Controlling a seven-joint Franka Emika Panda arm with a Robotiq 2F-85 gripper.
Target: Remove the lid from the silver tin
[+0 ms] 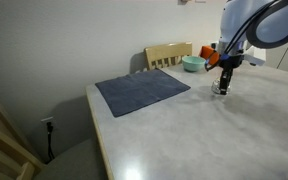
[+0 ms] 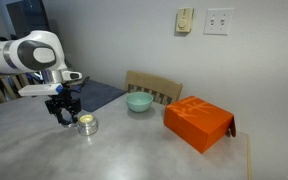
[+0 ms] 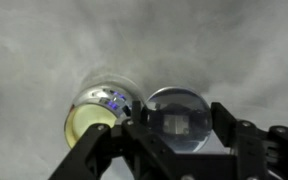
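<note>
The silver tin stands open on the grey table and shows a pale yellow inside; it also shows in an exterior view. The lid, a shiny round disc, sits off the tin just beside it, between my fingers. My gripper has a finger against each side of the lid and holds it low over the table. In both exterior views the gripper points down right next to the tin.
A teal bowl and an orange box stand further along the table. A dark blue cloth mat lies on the table. A wooden chair stands behind the table by the wall.
</note>
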